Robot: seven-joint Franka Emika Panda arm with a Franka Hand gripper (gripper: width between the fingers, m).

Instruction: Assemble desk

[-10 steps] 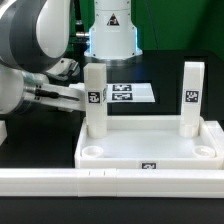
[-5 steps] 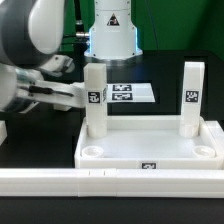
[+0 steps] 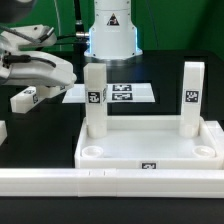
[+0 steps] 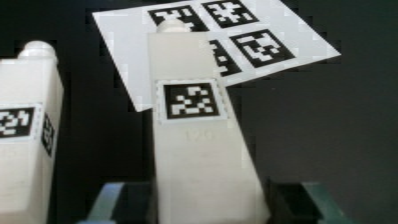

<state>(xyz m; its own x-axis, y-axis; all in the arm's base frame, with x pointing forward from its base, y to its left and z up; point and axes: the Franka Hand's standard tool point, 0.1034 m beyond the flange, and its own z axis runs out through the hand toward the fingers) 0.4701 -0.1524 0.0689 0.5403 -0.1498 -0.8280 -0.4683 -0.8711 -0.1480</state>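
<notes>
Front rail: a long low white rail [image 3: 110,181] lies nearest, against the front edge of the desk tray [image 3: 150,133].
Desk tray: it sits flat, rim up, on the black tabletop [image 3: 40,140].
Near sockets: the one on the exterior view's left [image 3: 92,151] and the one on its right [image 3: 207,148] are both empty.
Standing legs: one leg [image 3: 95,100] and another [image 3: 192,97] stand upright in the far corners.
Held leg: the held leg [image 3: 26,98] lies roughly level, well apart from the tray on the exterior view's left.
Gripper: the gripper [image 4: 201,196] is closed partway, with a finger on each side of the held leg.
Step in hand: probably carrying a third leg to an empty socket.
Doing it well: turn the leg upright and centre its end over the socket. Lower it straight, clear of the standing leg and the rail.
Farthest: the marker board [image 3: 128,93] lies behind the tray.
</notes>
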